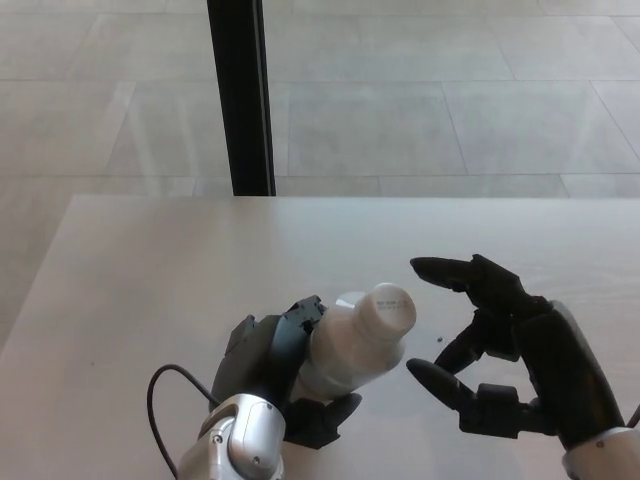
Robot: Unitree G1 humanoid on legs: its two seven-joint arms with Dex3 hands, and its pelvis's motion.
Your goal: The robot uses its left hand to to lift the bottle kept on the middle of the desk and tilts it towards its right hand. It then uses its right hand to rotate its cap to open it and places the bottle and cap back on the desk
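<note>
Bottle point(345, 350) lifted above desk point(150, 270) near front edge, clasped by left hand point(275, 365), cap point(390, 308) tilted rightward. Right hand point(490, 350) empty, fingers spread just beside cap. Centre fingers round cap before twisting; keep left grasp firm.

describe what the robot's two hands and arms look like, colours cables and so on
Both hands are black with thick, rounded fingers. The left hand joins a shiny silver wrist casing, with a thin black cable looping out beside it. The right hand has a smooth black back, and a silver-white cuff shows at its wrist.
</note>
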